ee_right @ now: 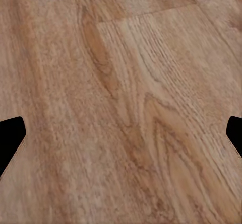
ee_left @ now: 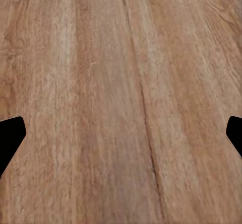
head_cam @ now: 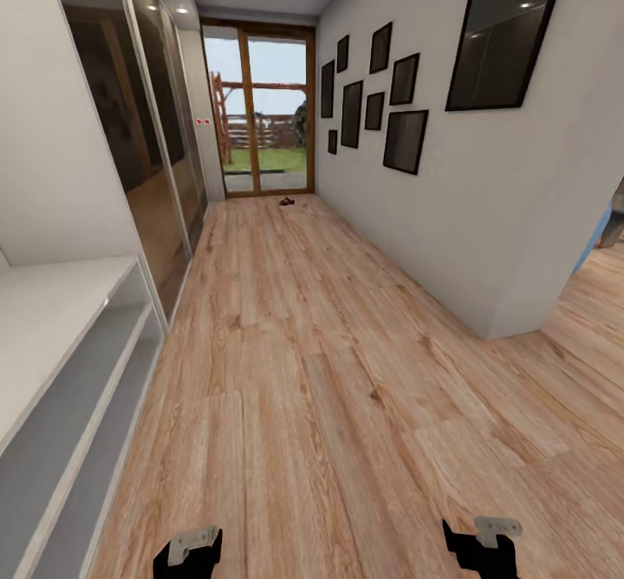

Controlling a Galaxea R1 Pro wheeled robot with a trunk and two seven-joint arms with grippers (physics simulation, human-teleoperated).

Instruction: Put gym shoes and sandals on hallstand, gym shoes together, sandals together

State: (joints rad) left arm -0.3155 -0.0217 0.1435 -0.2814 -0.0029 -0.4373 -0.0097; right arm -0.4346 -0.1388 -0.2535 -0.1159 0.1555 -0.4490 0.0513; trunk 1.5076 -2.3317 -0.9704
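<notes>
The corridor floor [head_cam: 312, 371] of light wood planks runs ahead to a glass door. Far down it, near the door, lies a small dark brown object [head_cam: 287, 202] that looks like the sandals, too small to be sure. The gym shoes are out of view. A pale low unit [head_cam: 61, 336] with a bench top over two open shelf slots stands along the left wall; I cannot tell whether it is the hallstand. My left gripper [head_cam: 188, 551] and right gripper [head_cam: 482, 543] hang low over bare floor. Both are open and empty, seen as the left gripper [ee_left: 121, 138] and right gripper [ee_right: 121, 138].
Mirrored sliding wardrobe doors [head_cam: 147, 128] line the left wall beyond the unit. The right wall [head_cam: 433, 198] carries dark picture frames and ends at a corner [head_cam: 511, 328], where the floor opens to the right. The glass door [head_cam: 260, 111] closes the far end.
</notes>
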